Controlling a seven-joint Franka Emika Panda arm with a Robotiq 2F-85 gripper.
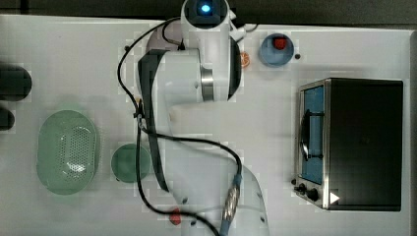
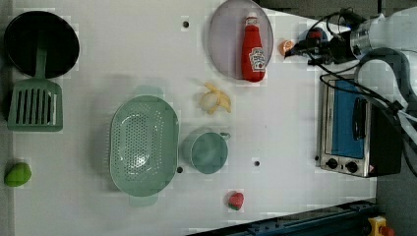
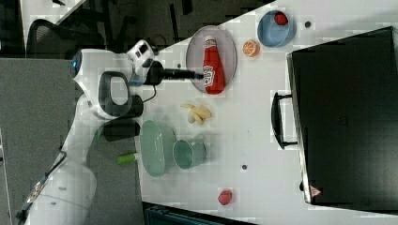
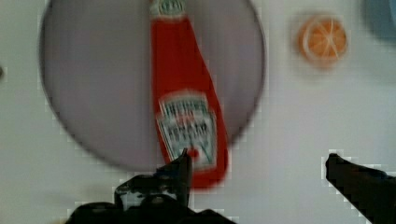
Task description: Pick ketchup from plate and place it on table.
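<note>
Red ketchup (image 4: 187,93) lying on lilac plate (image 4: 93,93), gripper (image 4: 259,161) wide apart above, empty.

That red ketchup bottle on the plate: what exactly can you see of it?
The ketchup is a red squeeze bottle with a pale cap and a whitish label on its wide body, plastic by its look. It lies flat on the plate, its base overhanging the rim above the table. The open gripper hovers above, not touching.

Red ketchup (image 2: 253,49) white-labelled, lilac plate (image 2: 223,44), white table (image 2: 123,59), green colander (image 2: 143,145)
</note>
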